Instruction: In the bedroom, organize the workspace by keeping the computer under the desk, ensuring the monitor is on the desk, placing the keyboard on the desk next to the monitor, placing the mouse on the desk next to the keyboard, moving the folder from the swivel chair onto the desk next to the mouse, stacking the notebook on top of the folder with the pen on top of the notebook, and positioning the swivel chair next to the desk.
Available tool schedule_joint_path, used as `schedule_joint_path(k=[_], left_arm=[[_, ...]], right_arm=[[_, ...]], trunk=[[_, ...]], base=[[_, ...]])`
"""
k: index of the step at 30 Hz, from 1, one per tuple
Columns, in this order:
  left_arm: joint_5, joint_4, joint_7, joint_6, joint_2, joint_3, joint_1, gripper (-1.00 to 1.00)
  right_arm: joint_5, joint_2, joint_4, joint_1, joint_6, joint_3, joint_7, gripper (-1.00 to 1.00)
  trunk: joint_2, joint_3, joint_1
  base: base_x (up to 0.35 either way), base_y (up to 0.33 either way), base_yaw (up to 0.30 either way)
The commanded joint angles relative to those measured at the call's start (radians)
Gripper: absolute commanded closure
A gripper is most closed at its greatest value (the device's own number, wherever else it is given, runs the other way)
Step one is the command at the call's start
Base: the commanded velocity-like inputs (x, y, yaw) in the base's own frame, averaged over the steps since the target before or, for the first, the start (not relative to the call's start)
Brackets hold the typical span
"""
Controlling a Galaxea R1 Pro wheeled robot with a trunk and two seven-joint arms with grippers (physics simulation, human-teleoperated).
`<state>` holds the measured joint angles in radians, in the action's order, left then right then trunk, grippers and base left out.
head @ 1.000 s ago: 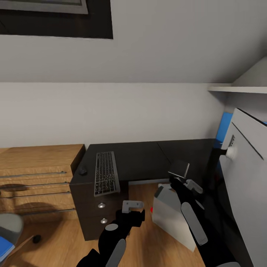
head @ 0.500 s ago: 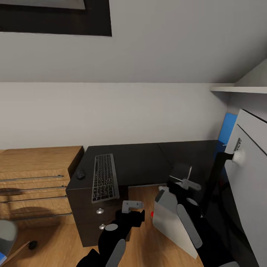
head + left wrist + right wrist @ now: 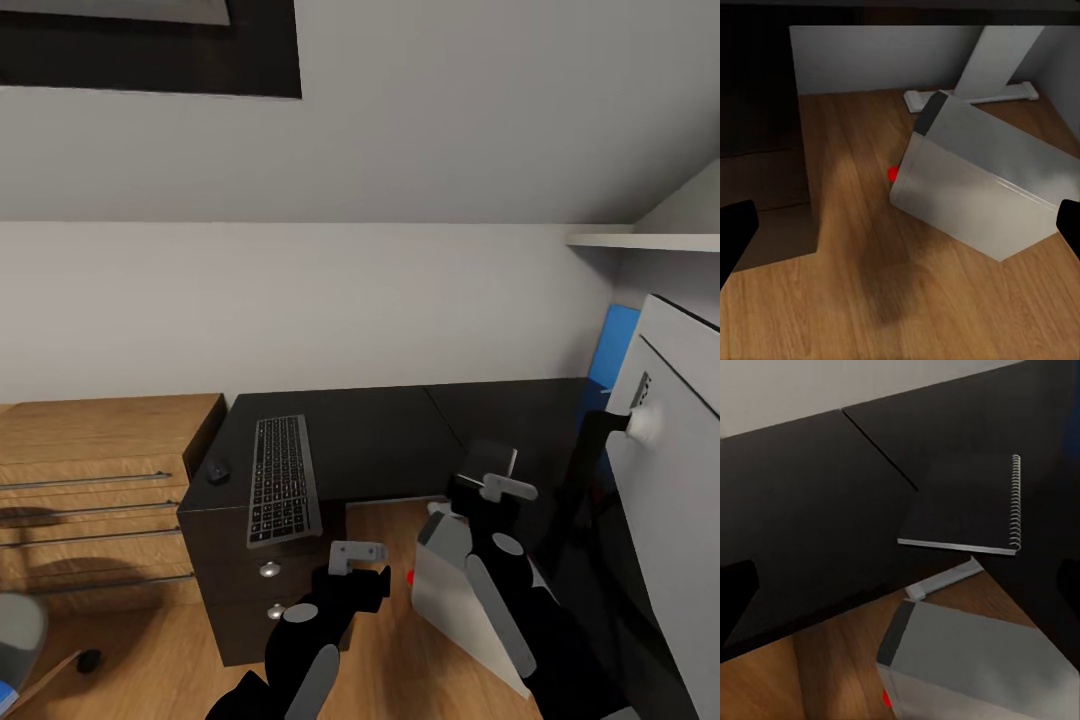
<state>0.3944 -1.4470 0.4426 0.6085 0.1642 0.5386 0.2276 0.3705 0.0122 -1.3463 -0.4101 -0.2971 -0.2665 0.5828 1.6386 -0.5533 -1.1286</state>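
Head view: keyboard (image 3: pixel 283 480) lies lengthwise front-to-back on desk (image 3: pixel 380 430).

The head camera looks forward and down from above both arms onto the glossy black L-shaped desk (image 3: pixel 390 440), the white wall behind it and the light wood floor (image 3: pixel 390 620). The left wrist camera sits low, facing under the desk at the light grey-white boxy computer tower (image 3: pixel 982 187) close ahead. The right wrist camera hangs just above the desk's inner corner, near the dark spiral-bound notebook (image 3: pixel 960 514). All three views share the tower, the floor and the desk.
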Motion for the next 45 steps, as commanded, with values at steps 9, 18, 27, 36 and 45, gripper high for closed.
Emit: schedule_joint_path(k=[9,18,27,36,45], left_arm=[[0.011,-0.001,0.011,0.002,0.0,0.001,0.001,-1.0],[0.011,0.002,0.011,0.002,0.001,0.001,0.001,-1.0],[0.01,0.003,0.011,0.002,0.001,0.001,0.001,-1.0],[0.011,0.004,0.01,0.002,0.001,0.001,0.001,-1.0],[0.012,0.004,0.01,0.002,0.001,0.001,0.001,-1.0]], right_arm=[[0.003,0.003,-0.002,-0.001,-0.004,-0.005,0.009,-1.0],[0.003,0.003,0.001,-0.001,-0.004,-0.005,0.008,-1.0],[0.001,0.003,0.001,-0.001,-0.004,-0.005,0.008,-1.0],[0.001,0.003,0.002,-0.001,-0.004,-0.005,0.011,-1.0],[0.001,0.003,0.001,-0.001,-0.004,-0.005,0.012,-1.0]], trunk=[[0.001,-0.001,0.0],[0.001,-0.001,0.0],[0.001,-0.001,0.0],[0.001,-0.001,0.0],[0.001,-0.001,0.0]], base=[[0.084,0.0,0.0],[0.107,0.0,0.0],[0.241,0.0,0.0],[0.053,0.003,0.0],[0.167,0.139,0.0]])
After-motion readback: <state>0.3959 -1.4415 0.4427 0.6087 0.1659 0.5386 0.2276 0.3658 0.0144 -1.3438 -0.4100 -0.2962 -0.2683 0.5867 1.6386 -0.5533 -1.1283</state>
